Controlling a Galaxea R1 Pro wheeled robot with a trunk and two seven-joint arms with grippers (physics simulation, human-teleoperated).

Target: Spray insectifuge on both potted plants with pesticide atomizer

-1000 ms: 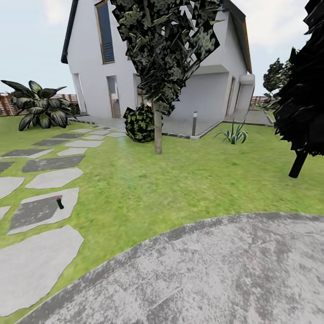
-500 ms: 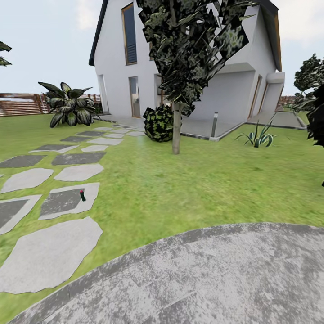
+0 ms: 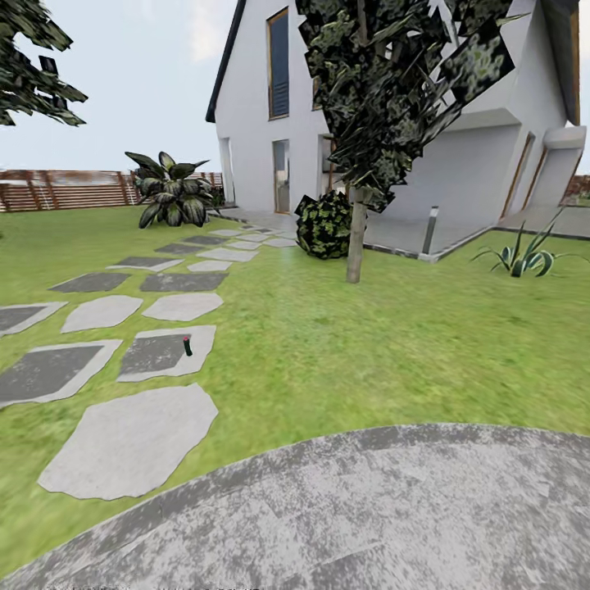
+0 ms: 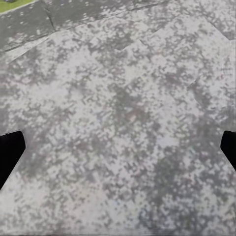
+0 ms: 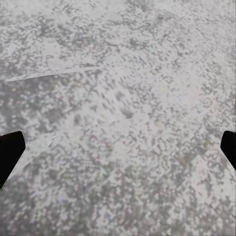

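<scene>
On a mottled grey stepping stone (image 3: pixel 168 354) near its right edge, a small dark bottle with a reddish top (image 3: pixel 188 345) stands upright; it may be your pesticide atomizer, though it is too small to tell for sure. It sits well apart from both of your grippers, across a strip of green lawn (image 3: pixel 352 344) from the round mottled grey paved patio (image 3: pixel 369 508) that curves across the foot of the head view.

Your left gripper (image 4: pixel 118 152) hangs over that same speckled grey paving, its two dark fingertips (image 4: pixel 9 152) spread wide to opposite edges of the wrist view, nothing between them. Your right gripper (image 5: pixel 118 150) is likewise spread apart over bare paving, its dark fingertips (image 5: pixel 10 150) at the edges of its wrist view.

Beyond the bottle, a path of irregular grey flagstones (image 3: pixel 182 283) runs up the lawn to a white gabled house (image 3: pixel 270 139). A dark-leaved tree with a slim brown trunk (image 3: pixel 355 242) stands beside a round dark shrub (image 3: pixel 324 225). A grey bollard lamp (image 3: pixel 429 231) stands at the edge of the house's paving, a spiky long-leaved clump (image 3: pixel 524 256) to its right. A broad-leaved dark plant (image 3: pixel 172 197) grows before a brown slatted wooden fence (image 3: pixel 65 190) at the far left.
</scene>
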